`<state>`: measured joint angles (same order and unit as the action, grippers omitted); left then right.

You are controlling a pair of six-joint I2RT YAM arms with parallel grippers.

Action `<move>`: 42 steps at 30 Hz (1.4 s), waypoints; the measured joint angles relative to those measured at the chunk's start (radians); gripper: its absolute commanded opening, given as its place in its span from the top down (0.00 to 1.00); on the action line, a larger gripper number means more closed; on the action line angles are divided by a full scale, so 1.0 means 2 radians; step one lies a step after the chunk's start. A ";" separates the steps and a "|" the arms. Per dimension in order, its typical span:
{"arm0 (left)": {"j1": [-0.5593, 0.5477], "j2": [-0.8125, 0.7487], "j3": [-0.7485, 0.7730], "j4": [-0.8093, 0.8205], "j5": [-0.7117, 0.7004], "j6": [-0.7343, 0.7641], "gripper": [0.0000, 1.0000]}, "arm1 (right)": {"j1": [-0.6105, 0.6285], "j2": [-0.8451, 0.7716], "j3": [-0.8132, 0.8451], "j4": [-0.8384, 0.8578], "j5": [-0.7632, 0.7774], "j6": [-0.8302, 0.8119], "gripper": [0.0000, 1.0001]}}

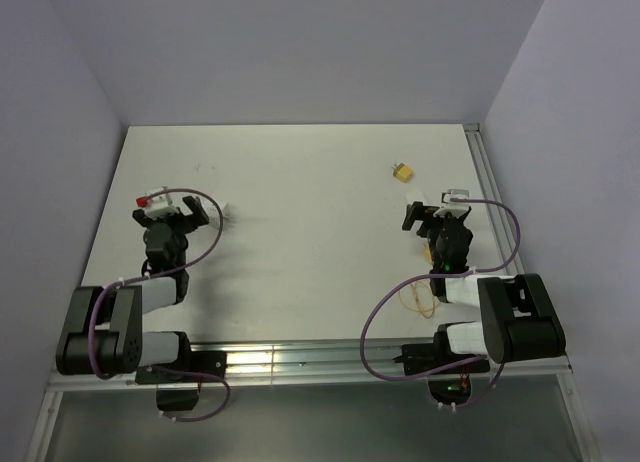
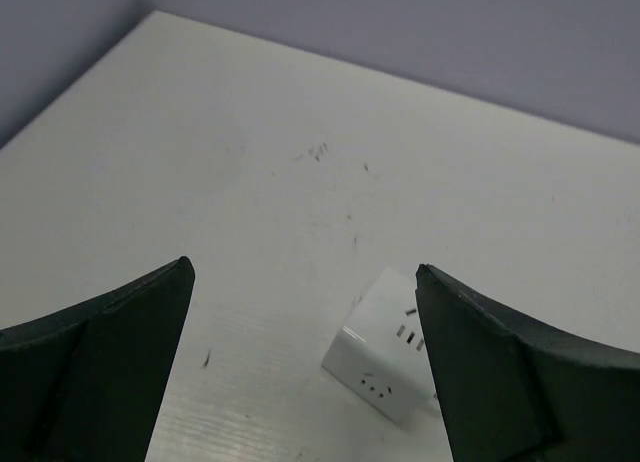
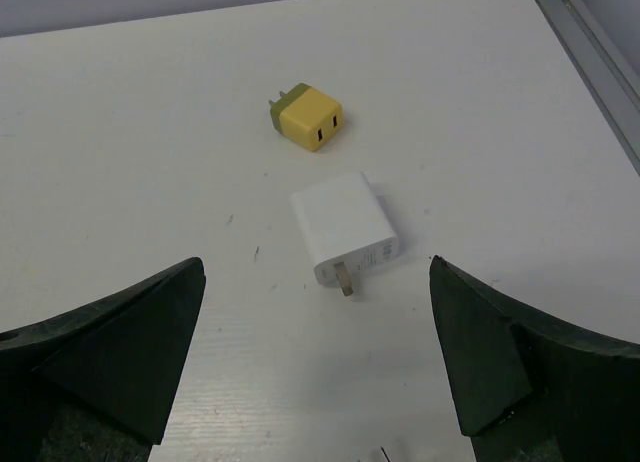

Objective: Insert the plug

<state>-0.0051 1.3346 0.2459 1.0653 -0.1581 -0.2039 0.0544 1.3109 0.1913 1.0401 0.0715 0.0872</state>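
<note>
Left fingers (image 2: 100, 362): spread wide apart, holding nothing, well above the counter (image 2: 250, 182).
Right fingers (image 3: 110, 352): spread wide apart, holding nothing.
Plug (image 3: 308, 119): small yellow block with a darker olive end carrying two prongs. It lies on the counter ahead of the right fingers, untouched, in the far right part of the top view. Its slotted yellow face is turned toward the right wrist camera.
White charger (image 3: 345, 232): lies flat between the Plug and the right fingers, near the Plug but apart from it.
White socket block (image 2: 385, 357): rests on the counter partly hidden behind one of the left fingers; contact cannot be judged.
Yellow wire loop (image 1: 415, 297): lies beside the right arm.
</note>
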 measured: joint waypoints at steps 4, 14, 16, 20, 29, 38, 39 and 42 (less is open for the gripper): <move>-0.006 -0.056 0.031 -0.084 -0.072 -0.038 0.00 | 0.000 0.000 0.000 0.000 0.000 0.000 0.00; -0.011 -0.102 0.191 -0.386 -0.144 -0.226 0.01 | 0.004 -0.092 -0.002 -0.041 0.035 0.005 0.00; -0.012 -0.121 0.199 -0.452 -0.143 -0.271 0.01 | 0.007 -0.146 0.005 -0.081 0.057 0.033 0.00; -0.006 -0.126 0.240 -0.581 -0.126 -0.369 0.00 | 0.009 -0.207 0.091 -0.250 0.094 0.121 0.00; 0.029 -0.041 0.325 -0.666 0.006 -0.365 0.02 | 0.009 -0.205 0.144 -0.439 0.026 0.189 0.00; 0.010 0.114 0.404 -0.738 0.019 -0.379 0.04 | 0.009 -0.196 0.156 -0.510 0.007 0.197 0.03; 0.005 0.121 0.408 -0.745 0.018 -0.383 0.04 | 0.009 -0.197 0.156 -0.510 0.006 0.198 0.03; -0.016 0.132 0.419 -0.760 0.015 -0.399 0.02 | 0.009 -0.200 0.156 -0.513 0.003 0.198 0.03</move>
<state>-0.0364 1.5986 1.0847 -0.4541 -0.1284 -1.0016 0.0719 0.9112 0.5037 0.0143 0.0776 0.4824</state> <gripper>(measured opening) 0.968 0.971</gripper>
